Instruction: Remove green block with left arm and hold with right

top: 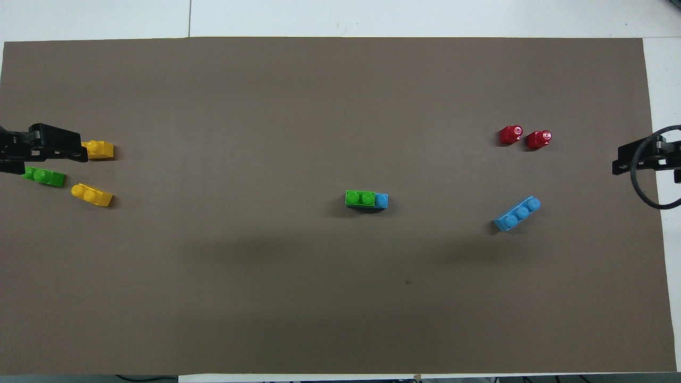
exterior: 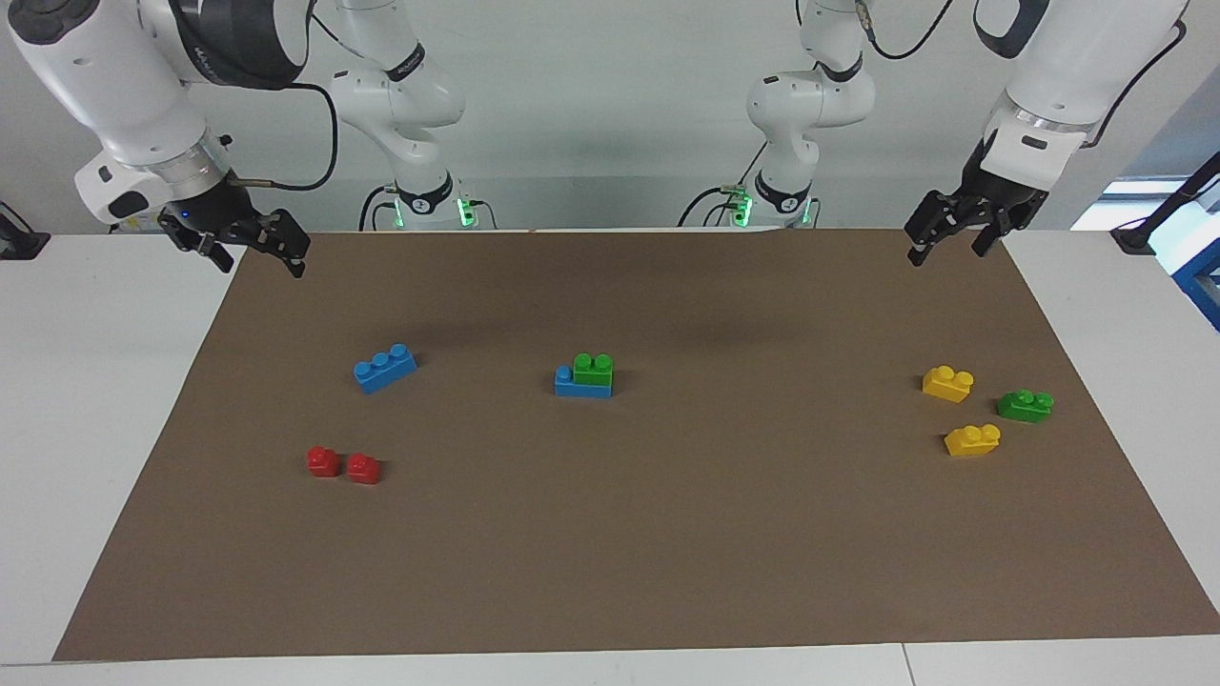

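**Green block not yet lifted off its blue brick**

The green block (exterior: pixel 593 373) sits pressed onto the blue brick (exterior: pixel 570 383) at the middle of the tabletop (exterior: pixel 667 553), untouched. The left tool (exterior: pixel 946 238) hangs over the mat's edge at the left arm's end, fingers spread and empty. The right tool (exterior: pixel 250 250) hangs over the mat's edge at its own end, also spread and empty. Judging by this, bracing and pulling both remain.
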Robot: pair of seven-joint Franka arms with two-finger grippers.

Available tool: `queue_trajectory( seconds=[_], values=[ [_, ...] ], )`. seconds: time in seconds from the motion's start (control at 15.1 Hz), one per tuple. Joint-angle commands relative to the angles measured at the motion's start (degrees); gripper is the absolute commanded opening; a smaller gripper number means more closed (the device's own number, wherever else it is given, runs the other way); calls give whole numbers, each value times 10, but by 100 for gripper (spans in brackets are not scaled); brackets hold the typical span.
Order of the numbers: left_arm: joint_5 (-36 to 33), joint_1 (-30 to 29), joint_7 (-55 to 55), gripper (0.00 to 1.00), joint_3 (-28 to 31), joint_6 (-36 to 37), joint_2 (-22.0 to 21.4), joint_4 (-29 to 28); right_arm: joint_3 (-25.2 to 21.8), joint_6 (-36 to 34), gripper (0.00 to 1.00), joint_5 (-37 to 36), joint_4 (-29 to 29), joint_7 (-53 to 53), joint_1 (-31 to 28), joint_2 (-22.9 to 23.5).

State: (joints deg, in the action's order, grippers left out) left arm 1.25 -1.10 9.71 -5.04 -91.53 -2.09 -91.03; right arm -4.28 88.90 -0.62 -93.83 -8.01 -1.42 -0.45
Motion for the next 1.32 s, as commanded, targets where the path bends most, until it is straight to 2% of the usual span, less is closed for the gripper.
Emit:
queue_trajectory(
  seconds=[0.0,0.2,0.4,0.53,0.66,0.79,0.93,1.26],
  values=[
    [9,3,-3,100,3,-10,-7,-6,8,4,100,8,-20,-125,-1,-16],
    [9,1,-9,100,3,-13,-7,-6,8,10,100,115,-53,-288,-8,-30],
    [9,2,-7,100,4,-13,-8,-7,7,13,100,179,-106,-416,-10,-55],
    [9,3,-6,100,3,-14,-8,-7,7,48,100,246,-164,-500,-18,-78],
    [9,3,-5,100,4,-14,-8,-7,7,86,100,278,-204,-579,-10,-95],
    [9,-3,-10,100,4,-12,-10,-11,8,95,100,302,-221,-596,-10,-90],
    [9,-6,-10,100,5,-15,-11,-14,10,136,100,333,-253,-606,-9,-89],
    [9,-2,-8,100,6,-15,-17,-24,24,201,100,355,-289,-632,20,-86]
  ],
)
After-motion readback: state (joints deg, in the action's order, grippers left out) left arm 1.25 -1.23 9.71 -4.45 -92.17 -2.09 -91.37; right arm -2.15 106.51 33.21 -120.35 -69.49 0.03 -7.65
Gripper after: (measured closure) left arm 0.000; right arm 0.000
